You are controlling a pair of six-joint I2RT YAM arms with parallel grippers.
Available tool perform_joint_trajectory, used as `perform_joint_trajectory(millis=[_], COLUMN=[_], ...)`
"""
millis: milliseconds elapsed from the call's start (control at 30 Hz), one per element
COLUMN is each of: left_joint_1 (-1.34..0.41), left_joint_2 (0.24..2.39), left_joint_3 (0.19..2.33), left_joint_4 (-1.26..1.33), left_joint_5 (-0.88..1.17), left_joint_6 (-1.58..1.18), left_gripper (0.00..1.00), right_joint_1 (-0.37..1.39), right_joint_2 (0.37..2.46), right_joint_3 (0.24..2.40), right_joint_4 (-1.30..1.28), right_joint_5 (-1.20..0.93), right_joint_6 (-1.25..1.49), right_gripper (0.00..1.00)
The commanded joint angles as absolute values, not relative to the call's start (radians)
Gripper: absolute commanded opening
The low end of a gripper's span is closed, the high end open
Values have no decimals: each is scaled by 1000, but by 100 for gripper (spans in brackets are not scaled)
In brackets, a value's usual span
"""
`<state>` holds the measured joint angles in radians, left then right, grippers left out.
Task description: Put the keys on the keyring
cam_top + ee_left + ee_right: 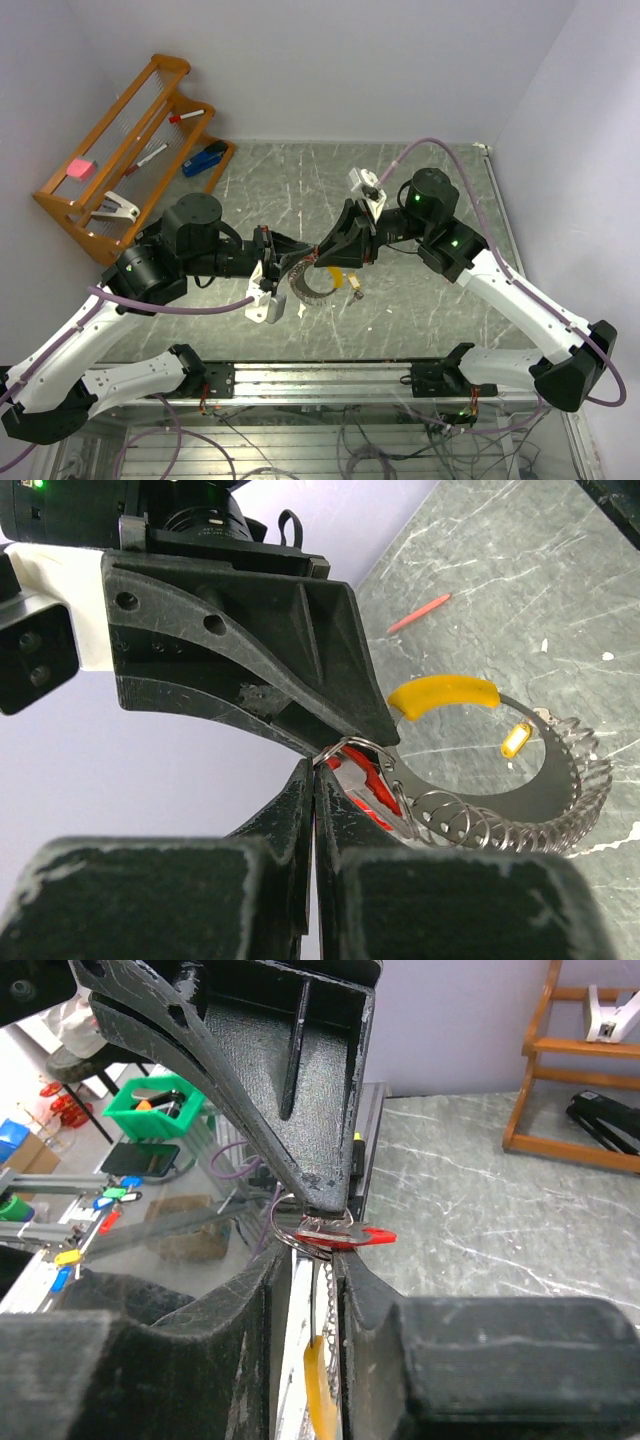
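Observation:
The keyring (548, 780), a silvery coiled ring with a curved yellow tag (443, 695), hangs tilted above the table. My right gripper (315, 1260) is closing on its rim, which shows edge-on between the fingers, with the tag (320, 1390) below. My left gripper (318, 765) is shut on the thin wire loop of the red-headed key (365, 785), pressed against the keyring's end right at the right fingertips. The red key (362, 1237) lies across those fingertips. The brass-yellow key (515, 740) lies on the table under the ring. From above, both grippers (303, 262) (335, 256) meet mid-table.
A thin red stick (420, 612) lies on the marble table farther off. A wooden rack (130, 150) at the back left holds a blue stapler (205, 158), a pink block and pens. A metal rail (310, 378) runs along the near edge.

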<state>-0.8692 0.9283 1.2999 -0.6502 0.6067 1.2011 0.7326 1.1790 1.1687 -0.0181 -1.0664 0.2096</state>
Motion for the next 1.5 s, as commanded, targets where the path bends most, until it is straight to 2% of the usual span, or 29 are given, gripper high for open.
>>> perform_joint_trajectory(millis=[0, 433, 733, 1233, 1467], left_joint_1=[-869, -869, -869, -870, -870], left_joint_2=[921, 916, 916, 928, 938], left_joint_3=[1293, 1287, 1269, 1250, 1278], left_joint_4=[-604, -605, -588, -548, -545], left_joint_5=[596, 558, 479, 269, 284], left_joint_6=[1214, 1219, 1205, 1169, 1186], left_gripper=[7, 7, 7, 7, 7], right_joint_1=[732, 732, 732, 732, 732], right_joint_2=[1187, 1221, 1229, 1128, 1180], right_joint_3=[1163, 1182, 1205, 1133, 1197], right_joint_4=[35, 24, 18, 118, -24], right_joint_5=[-1101, -1156, -1147, -879, -904], right_joint_6=[258, 331, 367, 504, 441], right_gripper=[19, 0, 0, 0, 0])
